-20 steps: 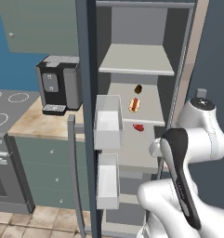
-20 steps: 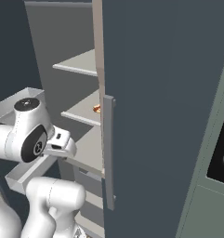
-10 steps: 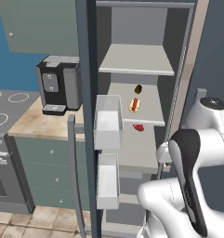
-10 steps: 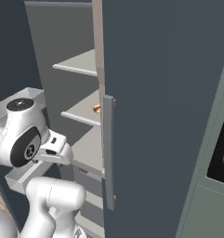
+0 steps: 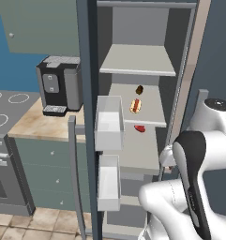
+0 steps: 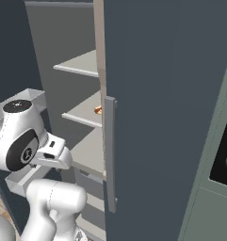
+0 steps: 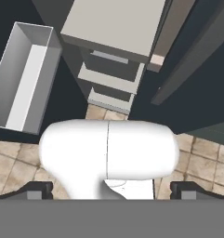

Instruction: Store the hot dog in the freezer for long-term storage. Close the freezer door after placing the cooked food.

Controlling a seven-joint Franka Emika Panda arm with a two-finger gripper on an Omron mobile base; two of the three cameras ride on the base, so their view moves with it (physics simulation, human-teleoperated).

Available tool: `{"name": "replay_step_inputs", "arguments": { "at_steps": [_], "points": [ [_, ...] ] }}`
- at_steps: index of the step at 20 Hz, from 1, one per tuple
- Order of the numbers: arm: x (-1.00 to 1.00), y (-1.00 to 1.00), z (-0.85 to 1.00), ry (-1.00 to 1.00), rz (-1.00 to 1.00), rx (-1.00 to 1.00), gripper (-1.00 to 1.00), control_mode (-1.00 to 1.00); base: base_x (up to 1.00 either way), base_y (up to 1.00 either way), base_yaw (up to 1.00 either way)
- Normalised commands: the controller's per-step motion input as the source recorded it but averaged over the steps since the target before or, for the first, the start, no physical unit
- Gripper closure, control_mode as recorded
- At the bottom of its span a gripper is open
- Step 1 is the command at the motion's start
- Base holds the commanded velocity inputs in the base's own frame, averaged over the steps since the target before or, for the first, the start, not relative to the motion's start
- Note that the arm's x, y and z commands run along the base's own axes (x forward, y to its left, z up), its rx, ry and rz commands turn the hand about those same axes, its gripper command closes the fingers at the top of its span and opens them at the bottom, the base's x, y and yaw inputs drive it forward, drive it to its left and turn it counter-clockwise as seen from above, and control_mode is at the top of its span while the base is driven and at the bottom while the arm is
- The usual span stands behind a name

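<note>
My jaws stand wide apart with nothing between them: in the hand view the two dark fingertips [image 7: 38,189] sit at opposite lower corners, and my gripper [image 7: 111,191] looks down at the tiled floor [image 7: 197,160] and the freezer's lower drawers [image 7: 114,79]. A white door bin [image 7: 21,76] lies off to one side of that view.

The hot dog [image 5: 136,105] lies on a middle shelf [image 5: 154,114] inside the freezer [image 5: 147,61], with a dark item [image 5: 139,89] behind it and a small red piece [image 5: 140,128] on the shelf below. From the right base view it peeks out just past the edge of the shut plain door [image 6: 166,108].

Since a second ago my arm has drawn back and turned rightward, away from the shelves. The hot dog has not shifted. The freezer door [image 5: 88,117] stays swung open beside the coffee machine [image 5: 60,84].
</note>
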Motion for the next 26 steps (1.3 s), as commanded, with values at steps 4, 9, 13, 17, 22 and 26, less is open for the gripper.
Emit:
{"name": "replay_step_inputs", "arguments": {
  "at_steps": [4,9,13,17,22,26],
  "points": [
    [0.0,0.0,0.0,0.0,0.0,0.0,-1.0,-1.0,0.0,0.0,0.0],
    [-0.01,0.0,0.0,0.0,0.0,0.0,-1.0,-1.0,0.0,0.0,0.0],
    [0.0,0.0,0.0,0.0,0.0,0.0,-1.0,1.0,-0.25,0.0,-0.06],
    [0.0,0.0,0.0,0.0,0.0,0.0,-1.0,1.0,-0.45,0.02,-0.12],
    [0.0,0.0,0.0,0.0,0.0,0.0,-1.0,1.0,-0.56,0.17,-0.24],
    [0.0,0.0,0.0,0.0,0.0,0.0,-1.0,1.0,-0.59,0.16,-0.38]
  ]
}}
